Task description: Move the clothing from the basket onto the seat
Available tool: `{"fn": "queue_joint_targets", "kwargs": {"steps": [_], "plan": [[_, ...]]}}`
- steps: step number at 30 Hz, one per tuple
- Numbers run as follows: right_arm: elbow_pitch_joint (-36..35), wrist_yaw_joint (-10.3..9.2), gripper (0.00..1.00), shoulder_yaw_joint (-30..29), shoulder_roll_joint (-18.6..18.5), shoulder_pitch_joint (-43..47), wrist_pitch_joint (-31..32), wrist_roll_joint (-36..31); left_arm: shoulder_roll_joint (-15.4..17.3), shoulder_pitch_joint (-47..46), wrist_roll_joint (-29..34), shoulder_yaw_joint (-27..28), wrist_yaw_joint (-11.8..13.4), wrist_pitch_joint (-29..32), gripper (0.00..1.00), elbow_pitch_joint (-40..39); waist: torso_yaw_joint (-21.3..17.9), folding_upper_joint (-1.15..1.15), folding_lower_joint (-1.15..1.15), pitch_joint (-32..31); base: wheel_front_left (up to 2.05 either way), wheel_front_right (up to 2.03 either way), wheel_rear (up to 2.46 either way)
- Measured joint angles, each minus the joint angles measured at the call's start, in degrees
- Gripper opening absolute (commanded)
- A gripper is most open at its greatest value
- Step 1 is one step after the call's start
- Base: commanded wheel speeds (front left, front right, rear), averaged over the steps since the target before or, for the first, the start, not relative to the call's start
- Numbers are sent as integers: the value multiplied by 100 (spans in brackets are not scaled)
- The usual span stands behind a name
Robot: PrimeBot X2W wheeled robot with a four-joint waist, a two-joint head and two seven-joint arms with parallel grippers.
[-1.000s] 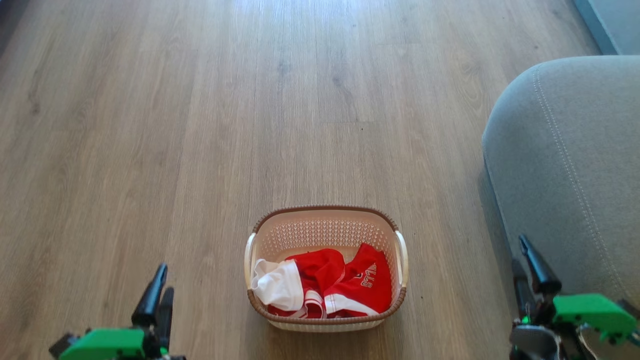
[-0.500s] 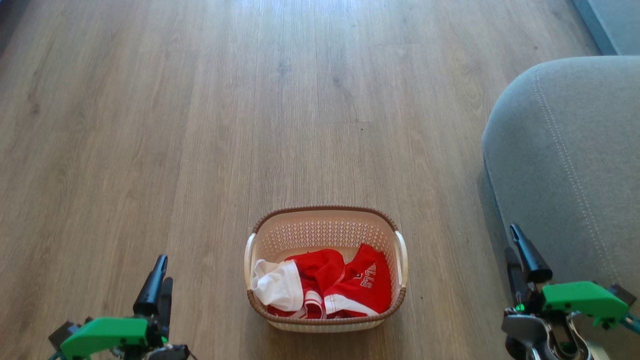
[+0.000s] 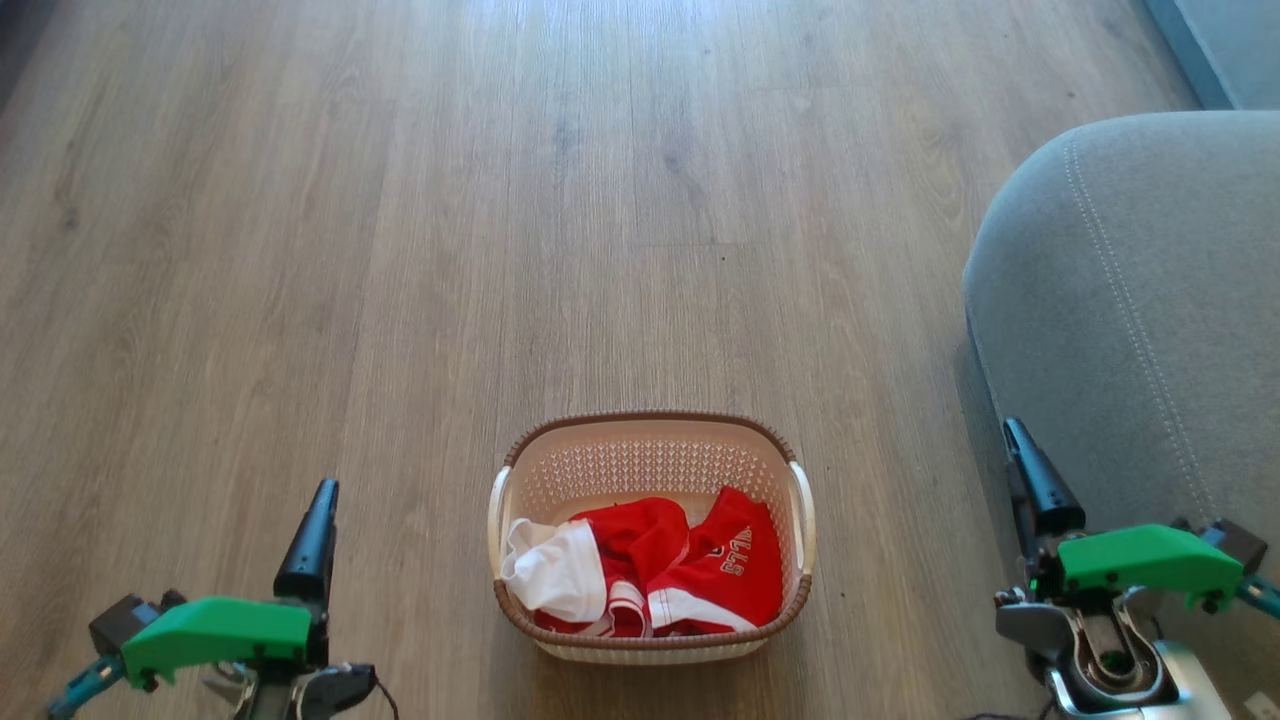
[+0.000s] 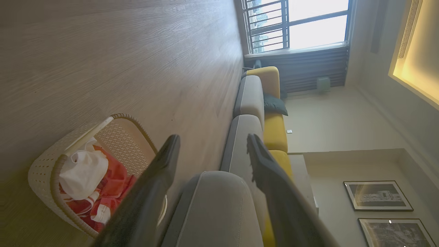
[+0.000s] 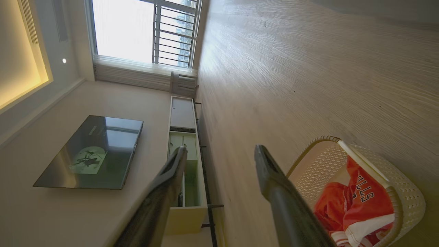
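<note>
On wood floor — basket, red-white clothing heaped inside

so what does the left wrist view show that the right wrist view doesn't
Left wrist: the grey seat, yellow sofa cushions, framed pictures, and the open left gripper. Right wrist: a wall TV, a low cabinet, the open right gripper, and white lettering on the clothing. Both: the basket with the clothing inside, the wood floor, and a bright window.

perforated plastic basket, matt wood floor
</note>
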Motion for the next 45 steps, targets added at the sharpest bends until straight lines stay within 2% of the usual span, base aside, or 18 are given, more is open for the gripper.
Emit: {"fn": "queue_joint_targets", "kwargs": {"steps": [13, 34, 45], "plan": [[154, 0, 100, 289, -108, -312, -201, -1032, 85, -215, 1167, -149, -1, -188, 100, 29, -11, 0, 0, 8, 0, 0, 0], [712, 0, 100, 1076, -312, -882, -556, -2710, 241, -479, 3472, -439, 7, -537, 100, 225, -28, 0, 0, -15, 0, 0, 0], [917, 0, 100, 1315, -363, -1124, -708, -3352, 296, -676, 4341, -561, 169, -709, 100, 310, -26, 0, 0, -13, 0, 0, 0]]}}
